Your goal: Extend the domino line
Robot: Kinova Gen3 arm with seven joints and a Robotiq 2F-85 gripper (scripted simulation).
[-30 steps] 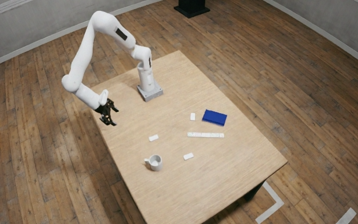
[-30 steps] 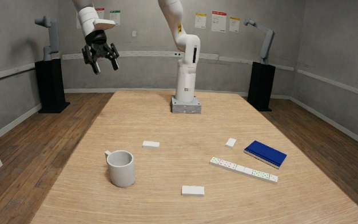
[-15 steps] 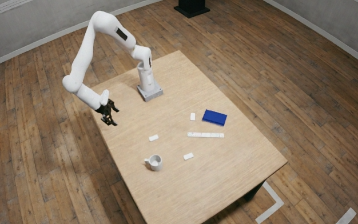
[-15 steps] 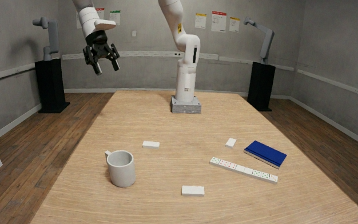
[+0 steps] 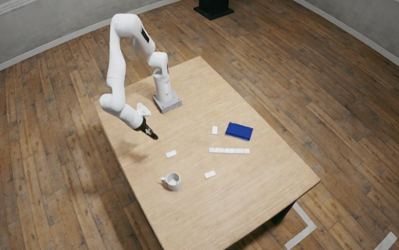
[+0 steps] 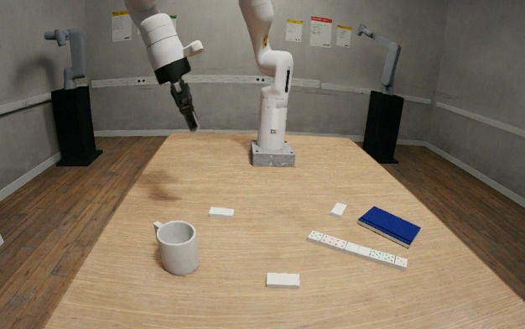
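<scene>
Your gripper [image 6: 190, 119] hangs high above the table [image 5: 197, 207], fingers closed together, holding nothing. Three face-down dominoes lie flat: one [image 6: 221, 211] behind the mug [image 6: 178, 248], one [image 6: 283, 279] nearest the front edge, one [image 6: 338, 209] beside the blue book [image 6: 390, 226]. The domino line [image 6: 356, 249] lies face up in front of the book.

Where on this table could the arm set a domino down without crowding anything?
Widest bare stretch: between the arm's base and the far face-down domino. Another lies between the mug and the domino line. Crowded: around the blue book, small domino and line.
</scene>
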